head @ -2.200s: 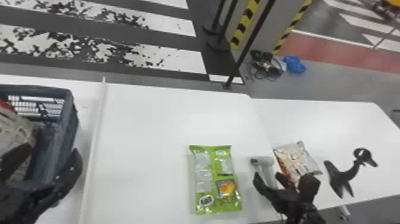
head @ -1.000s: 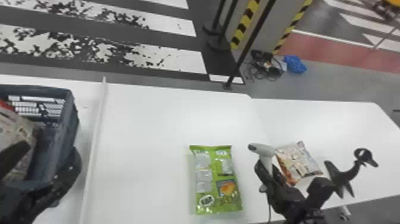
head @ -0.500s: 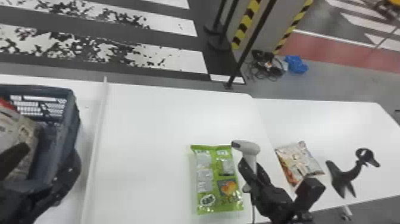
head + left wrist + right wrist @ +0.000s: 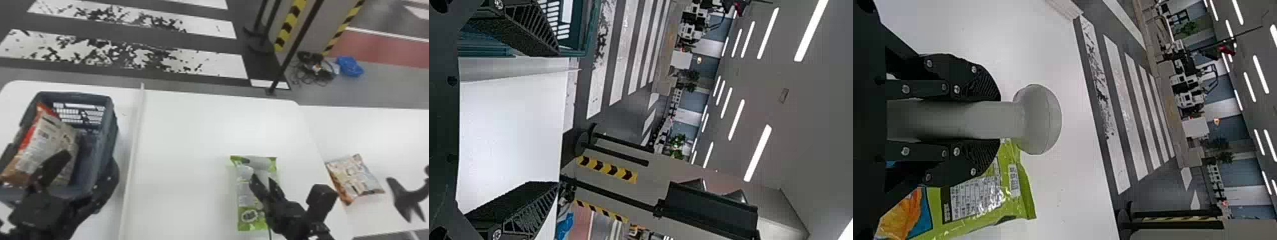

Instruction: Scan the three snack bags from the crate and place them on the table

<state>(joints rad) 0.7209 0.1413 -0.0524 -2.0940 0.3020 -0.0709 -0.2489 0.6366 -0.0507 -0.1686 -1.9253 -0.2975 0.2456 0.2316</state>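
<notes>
My right gripper (image 4: 262, 182) is over the green snack bag (image 4: 250, 218) on the white table. The right wrist view shows that gripper (image 4: 998, 120) shut on the handle of the pale grey scanner (image 4: 1039, 119), its rounded head beyond the fingers. The green bag (image 4: 978, 200) lies below, partly covered by them. At the left, my left gripper (image 4: 86, 166) stands open over the crate (image 4: 110, 127), which holds a red and beige snack bag (image 4: 51, 143); nothing is between its fingers in the left wrist view, where the gripper (image 4: 558, 119) also shows. An orange and white snack bag (image 4: 356, 178) lies farther right.
A black scanner stand (image 4: 408, 199) is at the right on the adjoining table (image 4: 367, 127). A raised pale strip (image 4: 132, 153) runs between the crate and the green bag. Black posts (image 4: 287, 57) stand behind the tables.
The right gripper has carried the scanner leftward, from near the orange and white bag to over the green bag. The head view has turned left, bringing more of the crate into sight.
</notes>
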